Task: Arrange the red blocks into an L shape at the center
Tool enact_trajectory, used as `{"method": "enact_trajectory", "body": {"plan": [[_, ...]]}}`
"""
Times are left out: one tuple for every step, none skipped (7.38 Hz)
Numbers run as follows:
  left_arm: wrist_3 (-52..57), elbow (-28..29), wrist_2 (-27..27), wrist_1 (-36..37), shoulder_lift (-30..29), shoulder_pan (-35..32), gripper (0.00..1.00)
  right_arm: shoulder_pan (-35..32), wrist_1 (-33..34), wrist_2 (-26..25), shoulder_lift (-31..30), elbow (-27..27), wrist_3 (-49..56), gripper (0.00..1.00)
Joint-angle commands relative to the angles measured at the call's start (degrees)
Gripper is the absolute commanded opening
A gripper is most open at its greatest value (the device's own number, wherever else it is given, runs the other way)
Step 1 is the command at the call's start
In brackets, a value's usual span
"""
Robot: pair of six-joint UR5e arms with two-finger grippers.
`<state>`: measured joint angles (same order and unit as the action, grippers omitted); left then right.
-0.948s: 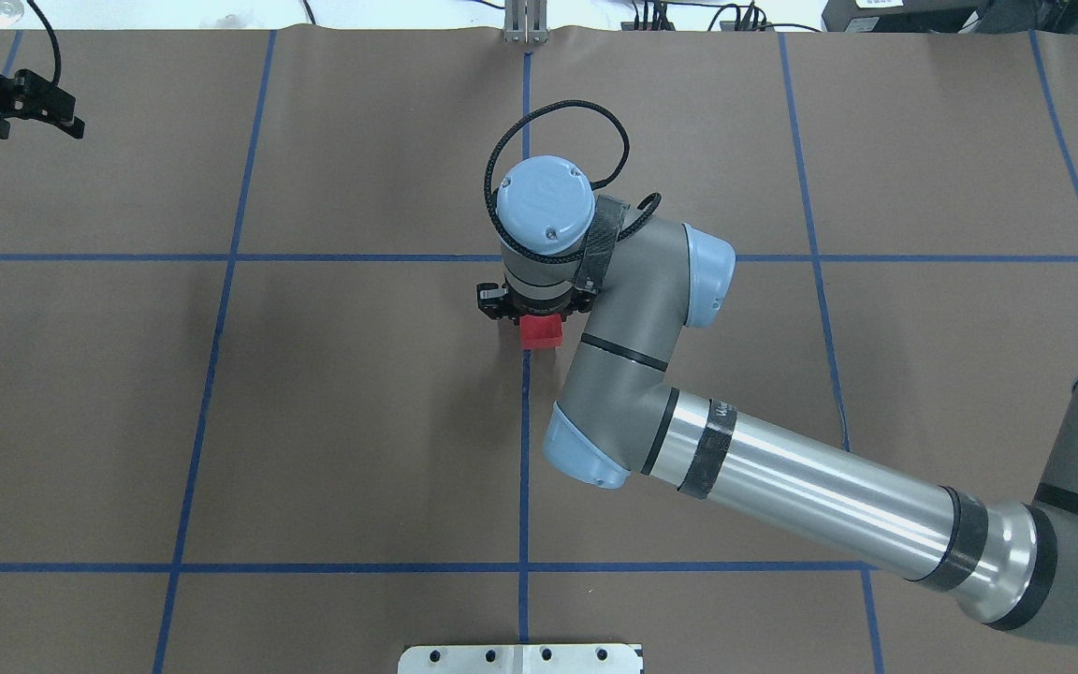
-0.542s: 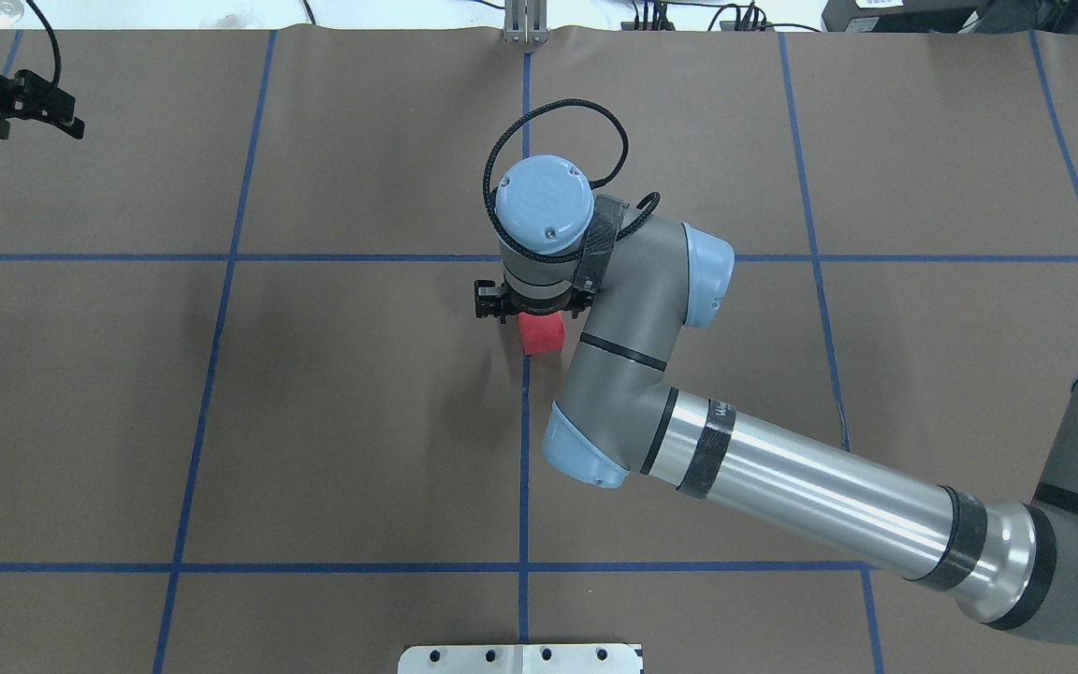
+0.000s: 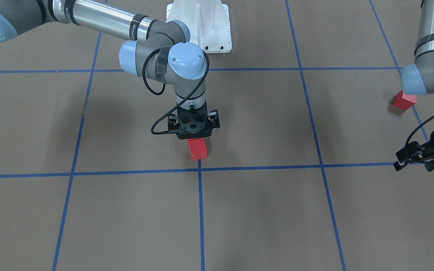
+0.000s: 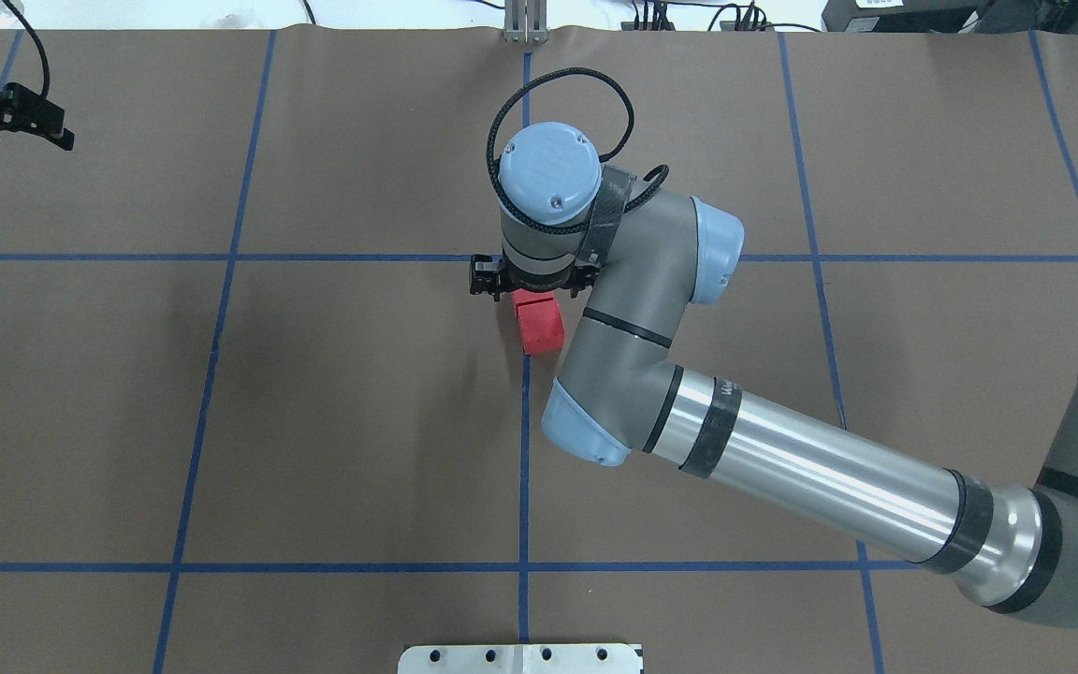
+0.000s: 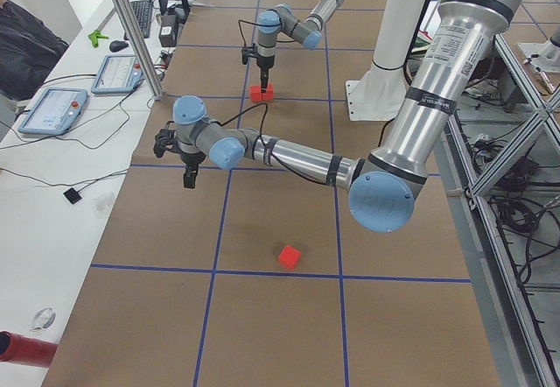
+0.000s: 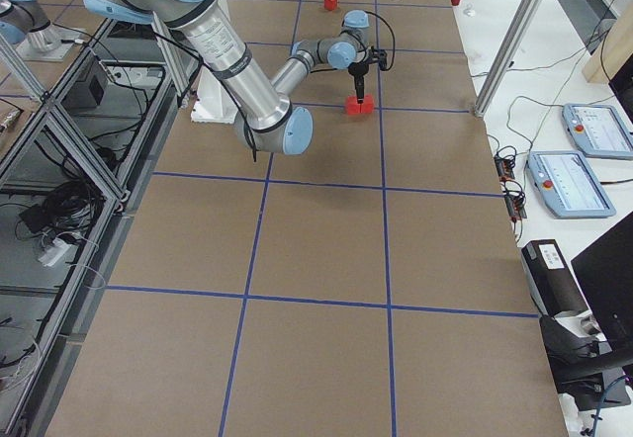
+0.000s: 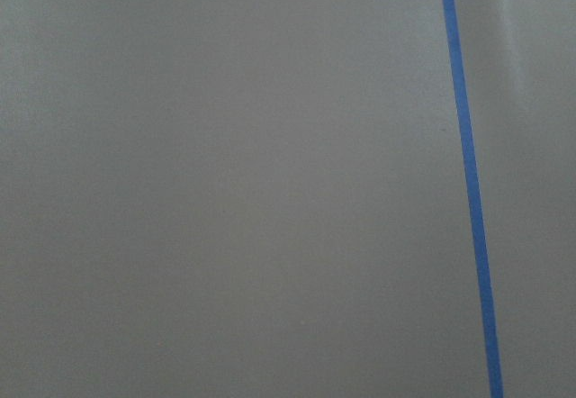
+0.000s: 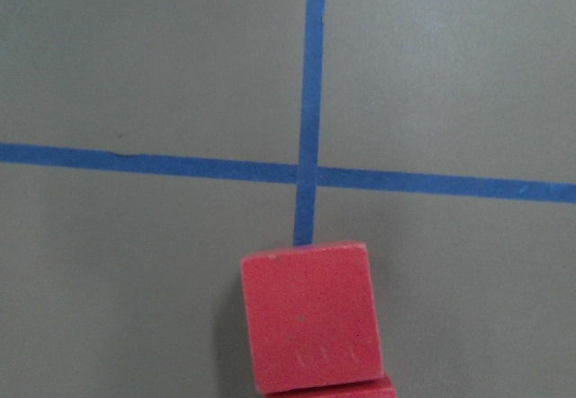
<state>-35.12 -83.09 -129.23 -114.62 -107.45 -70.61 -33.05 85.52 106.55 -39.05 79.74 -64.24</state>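
Note:
Two red blocks lie touching on the blue line just on the robot's side of the center crossing [image 3: 199, 169]. The front-facing view shows one of them [image 3: 197, 148]; the overhead view shows the pair [image 4: 539, 323]. The right wrist view shows one whole block [image 8: 310, 317], an edge of the second block [image 8: 364, 387] and the crossing [image 8: 308, 173]. My right gripper [image 3: 194, 136] hangs open just above them, holding nothing, and it also shows overhead [image 4: 532, 284]. A third red block [image 3: 404, 101] lies far off by my left arm. My left gripper [image 3: 409, 160] hovers empty; its jaws stand open.
The white robot base [image 3: 202, 26] stands at the table edge behind the blocks. My right forearm [image 4: 810, 477] spans the table's right half. The left wrist view shows only brown paper and a blue tape line [image 7: 468, 182].
My right gripper has drawn back from the blocks toward the far side, uncovering more red below it. The blocks stay in place. My left gripper has shifted slightly left.

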Motion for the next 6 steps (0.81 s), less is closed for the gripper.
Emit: {"method": "enact_trajectory", "body": {"plan": [[0.0,-4.2,0.8,-8.1,11.9,-0.1,1.00,-5.2,4.0,6.4,-0.8,4.7,0.1,0.99],[0.3,-7.1,2.2,-13.1,18.5,-0.1,1.00,-7.4,8.0,6.9,-2.7,9.2,0.7,0.99],[0.4,-8.5,2.2,-19.8,24.0,-0.1,1.00,-9.6,8.9,7.5,-6.4,13.7,1.3,0.99],[4.1,-8.5,2.2,-25.1,28.4,0.0,1.00,-11.1,8.9,7.7,-9.2,15.6,2.9,0.99],[9.4,-8.7,2.2,-27.4,31.1,0.0,1.00,-12.0,8.9,7.6,-10.7,16.1,5.9,0.99],[10.4,-8.8,2.1,-29.2,32.8,0.1,1.00,-12.6,8.9,7.6,-11.5,16.0,6.7,0.99]]}}
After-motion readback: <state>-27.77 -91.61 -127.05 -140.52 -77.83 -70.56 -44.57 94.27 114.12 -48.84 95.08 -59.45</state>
